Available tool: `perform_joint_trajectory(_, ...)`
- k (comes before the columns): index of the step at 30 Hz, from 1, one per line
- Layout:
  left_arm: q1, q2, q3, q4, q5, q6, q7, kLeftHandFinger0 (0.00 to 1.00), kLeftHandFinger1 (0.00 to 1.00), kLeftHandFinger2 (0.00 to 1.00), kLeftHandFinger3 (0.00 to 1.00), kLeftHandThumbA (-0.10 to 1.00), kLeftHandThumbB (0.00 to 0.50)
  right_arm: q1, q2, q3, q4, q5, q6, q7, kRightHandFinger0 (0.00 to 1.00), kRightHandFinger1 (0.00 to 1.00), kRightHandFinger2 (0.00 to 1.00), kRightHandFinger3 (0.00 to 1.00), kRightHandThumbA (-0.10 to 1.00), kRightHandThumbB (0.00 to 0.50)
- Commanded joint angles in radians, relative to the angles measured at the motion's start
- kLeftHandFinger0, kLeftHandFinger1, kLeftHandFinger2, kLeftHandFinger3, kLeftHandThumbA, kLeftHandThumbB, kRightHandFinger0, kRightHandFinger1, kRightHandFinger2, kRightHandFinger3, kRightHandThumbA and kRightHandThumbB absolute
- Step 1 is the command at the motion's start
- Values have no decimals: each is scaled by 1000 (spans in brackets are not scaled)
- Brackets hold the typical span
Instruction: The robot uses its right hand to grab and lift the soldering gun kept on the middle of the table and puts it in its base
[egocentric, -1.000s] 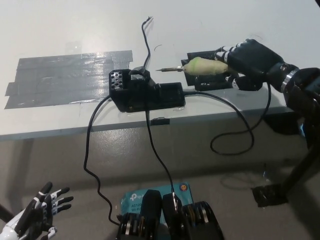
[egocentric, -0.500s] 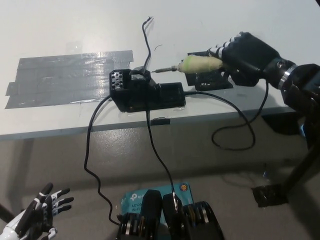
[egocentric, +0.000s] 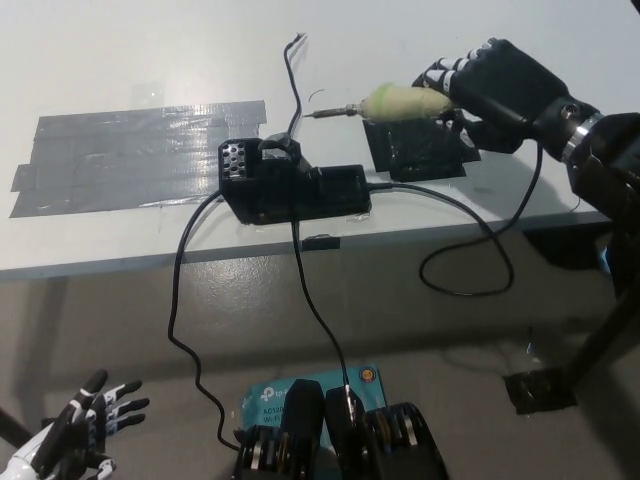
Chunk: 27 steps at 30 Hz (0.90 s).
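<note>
Right hand closed around soldering gun, above table; left hand idle, fingers spread.

A white table fills the upper part of the view, its front edge running slightly downhill from right to left, with a broad patch of grey tape stuck flat on its left half and a smaller black patch towards the right. Below the edge there's a dull grey-brown floor, where a teal box sits at the bottom middle. Over at the lower right a dark stand foot rests on that floor, and the light is soft and even.
</note>
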Motion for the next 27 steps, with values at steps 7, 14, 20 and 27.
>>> perform_joint_trajectory(7, -3, 18, -4, -24, 1, -15, -11, 1000, 1000, 1000, 1000, 1000, 302, -77, 11, -1, -48, -26, 23, 13, 0, 340, 735, 582, -100, 0)
perform_joint_trajectory(14, -9, 19, -6, -21, 0, -25, -16, 1000, 1000, 1000, 1000, 1000, 308, -88, 32, 21, -42, -34, -5, 12, 0, 164, 593, 511, -100, 69)
perform_joint_trajectory(20, -10, 20, -7, -28, 0, -15, -12, 1000, 1000, 1000, 1000, 1000, 289, -78, 44, 30, -34, -43, 8, 12, 0, 188, 635, 539, -100, 53)
perform_joint_trajectory(27, -12, 21, -10, -33, -1, -20, -14, 1000, 1000, 1000, 1000, 1000, 290, -78, 45, 47, 2, -48, -10, 3, 0, 158, 385, 322, -100, 120)
